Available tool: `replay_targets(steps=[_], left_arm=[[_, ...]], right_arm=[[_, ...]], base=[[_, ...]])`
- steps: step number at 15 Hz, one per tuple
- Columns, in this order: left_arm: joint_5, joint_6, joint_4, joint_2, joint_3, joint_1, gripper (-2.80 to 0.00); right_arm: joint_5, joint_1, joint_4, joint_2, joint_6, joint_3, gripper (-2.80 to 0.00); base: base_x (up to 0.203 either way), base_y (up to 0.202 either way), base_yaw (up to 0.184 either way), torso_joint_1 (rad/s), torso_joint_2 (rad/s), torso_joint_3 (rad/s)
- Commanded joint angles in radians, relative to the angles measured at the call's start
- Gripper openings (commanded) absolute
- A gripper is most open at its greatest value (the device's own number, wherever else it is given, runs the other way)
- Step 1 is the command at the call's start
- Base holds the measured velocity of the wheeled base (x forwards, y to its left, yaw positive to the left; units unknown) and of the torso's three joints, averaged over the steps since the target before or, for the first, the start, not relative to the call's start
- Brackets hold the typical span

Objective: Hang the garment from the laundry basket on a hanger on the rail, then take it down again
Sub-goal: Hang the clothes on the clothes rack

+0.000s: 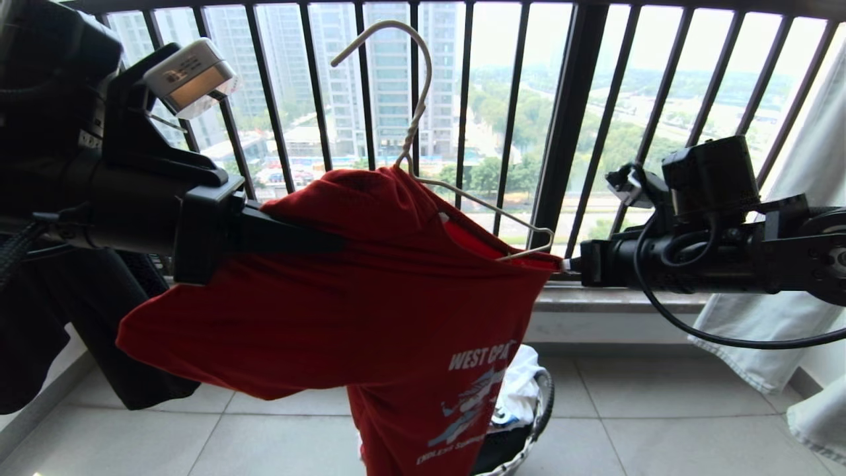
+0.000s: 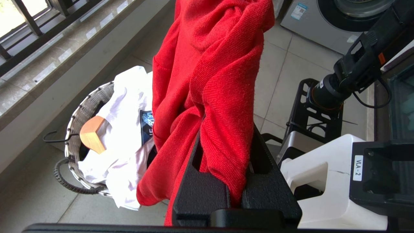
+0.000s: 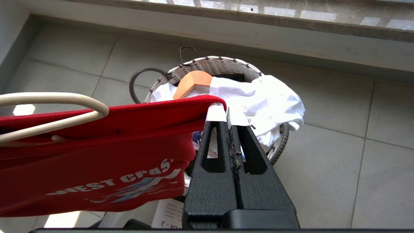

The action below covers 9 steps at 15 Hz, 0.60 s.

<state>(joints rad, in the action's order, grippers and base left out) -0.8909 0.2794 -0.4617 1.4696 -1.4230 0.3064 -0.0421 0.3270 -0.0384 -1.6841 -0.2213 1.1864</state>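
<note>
Gripping garment [image 1: 344,291] level from both sides: left gripper [image 2: 226,155]; right gripper [image 3: 228,118].

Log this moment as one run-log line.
left gripper: shut on garment | right gripper: shut on garment edge | hanger: inside garment, unhung | laundry basket: below

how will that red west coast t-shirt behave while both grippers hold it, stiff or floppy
Probably floppy: the red T-shirt sags between the left gripper and right gripper. Likely light, held by pinched edges. It may slide on the thin wire hanger.
</note>
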Motion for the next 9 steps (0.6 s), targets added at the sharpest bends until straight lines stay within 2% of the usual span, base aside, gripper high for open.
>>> replay_targets(steps=[1,9], left_arm=[[-0.002,0.001,-0.003,0.005,0.001,-0.001,-2.8],[-0.002,0.003,-0.003,0.008,0.03,0.007,-2.8]], right_arm=[[-0.001,-0.002,0.0,0.011,-0.001,0.002,-2.8],[-0.001,-0.031,0.0,0.027,-0.001,0.022,-2.8]], base=[[0.0,0.0,0.0,0.0,0.0,0.0],[0.0,0.0,0.0,0.0,0.0,0.0]])
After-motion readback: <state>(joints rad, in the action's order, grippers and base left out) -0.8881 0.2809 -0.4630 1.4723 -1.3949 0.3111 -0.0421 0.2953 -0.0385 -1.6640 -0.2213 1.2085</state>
